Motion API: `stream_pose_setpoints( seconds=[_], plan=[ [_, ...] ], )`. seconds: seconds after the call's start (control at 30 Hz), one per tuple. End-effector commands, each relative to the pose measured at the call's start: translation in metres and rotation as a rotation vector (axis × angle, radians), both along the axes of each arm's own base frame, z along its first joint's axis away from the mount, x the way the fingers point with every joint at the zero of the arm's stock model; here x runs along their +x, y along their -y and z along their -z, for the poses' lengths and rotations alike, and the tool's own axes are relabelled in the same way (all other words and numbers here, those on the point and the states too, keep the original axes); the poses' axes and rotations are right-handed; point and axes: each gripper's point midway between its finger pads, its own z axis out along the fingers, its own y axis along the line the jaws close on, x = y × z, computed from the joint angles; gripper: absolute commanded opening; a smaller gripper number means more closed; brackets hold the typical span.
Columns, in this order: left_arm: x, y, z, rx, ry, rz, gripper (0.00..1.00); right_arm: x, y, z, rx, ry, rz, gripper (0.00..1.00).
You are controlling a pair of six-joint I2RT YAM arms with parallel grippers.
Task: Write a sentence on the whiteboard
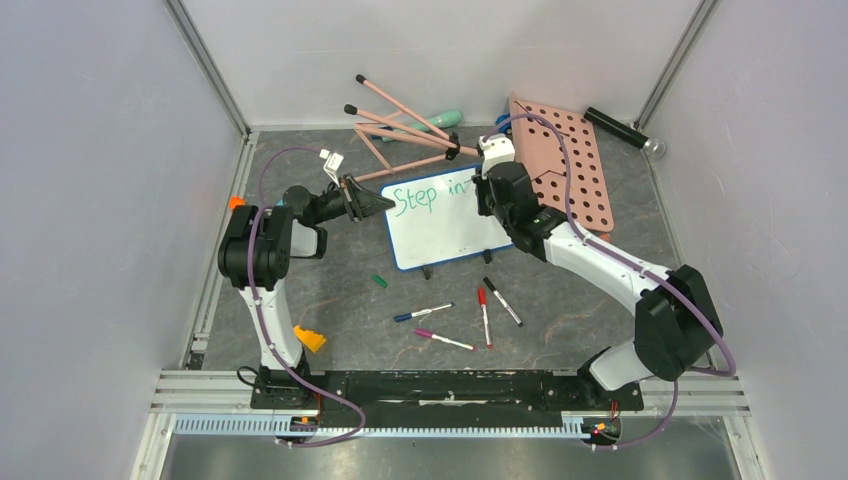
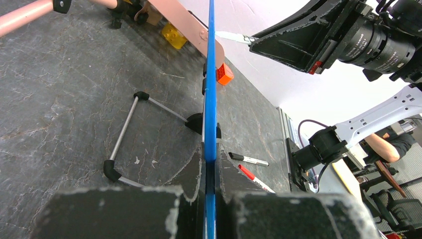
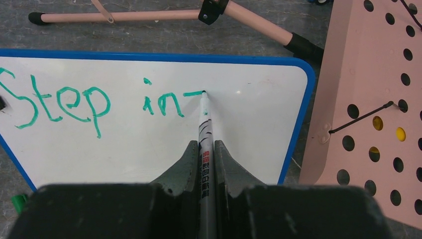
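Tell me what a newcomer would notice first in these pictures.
Green words, "Step in", stand on the whiteboard in the middle of the table. The right end effector grips a marker with its tip on the board, while the left end effector clamps the board's blue left edge.

Your whiteboard (image 1: 450, 235) sits past the middle of the table (image 1: 330, 300), toward its far edge. It is a small white rectangle in a rounded blue frame, with its right end turned slightly farther back than its left. Little black feet show under its near edge. The sentence (image 3: 94, 107) runs along the top of the board in green handwriting — you can read "Step in" and one short horizontal stroke just after it.
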Motion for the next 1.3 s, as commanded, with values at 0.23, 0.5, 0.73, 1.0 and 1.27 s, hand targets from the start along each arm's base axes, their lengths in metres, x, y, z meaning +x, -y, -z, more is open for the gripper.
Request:
stream_pose_setpoints(
  seconds=[0.23,0.5,0.73,1.0,1.27],
  plan=[
    [0.000,-0.001,-0.019,-0.004,0.100,0.002,0.02,0.001,-0.001,-0.039,0.061,0.080,-0.029,0.00],
    [0.001,-0.002,-0.020,-0.004,0.102,0.002,0.02,0.005,-0.005,-0.047,0.066,0.100,-0.041,0.00],
    [0.000,-0.001,-0.019,-0.004,0.100,0.003,0.02,0.011,-0.010,-0.038,0.053,0.082,-0.047,0.00],
    [0.000,-0.001,-0.020,-0.004,0.102,0.003,0.02,0.009,-0.007,-0.027,0.038,0.060,-0.043,0.00],
    [0.000,-0.001,-0.020,-0.004,0.103,0.002,0.02,0.000,-0.003,-0.016,0.038,0.035,-0.045,0.00]
  ],
)
